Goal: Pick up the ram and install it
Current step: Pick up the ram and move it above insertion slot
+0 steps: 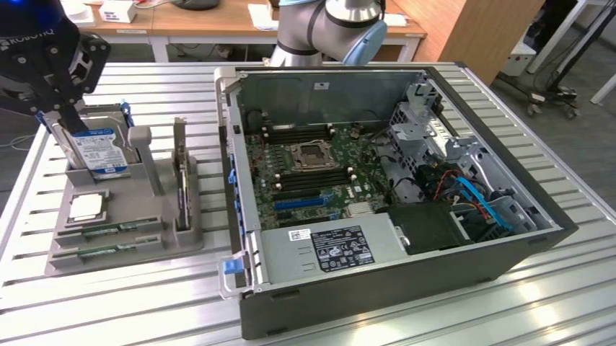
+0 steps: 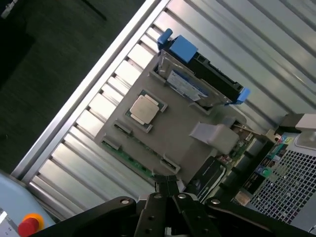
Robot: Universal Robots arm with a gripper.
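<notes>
The grey plastic holder (image 1: 144,241) lies on the ribbed aluminium worktop (image 1: 115,310). There is free worktop in front of the holder, and the open black computer case (image 1: 405,281) stands close beside it. A blue-labelled silver hard drive (image 1: 101,151) and a dark expansion card (image 1: 180,173) stand upright in the holder. The black gripper (image 1: 58,122) hangs above the holder's ram-stick end, its jaws pressed together and holding nothing. The thin green ram stick (image 1: 108,229) with small dark chips lies flat in a slot at that same end, with a second stick like it just beside.
</notes>
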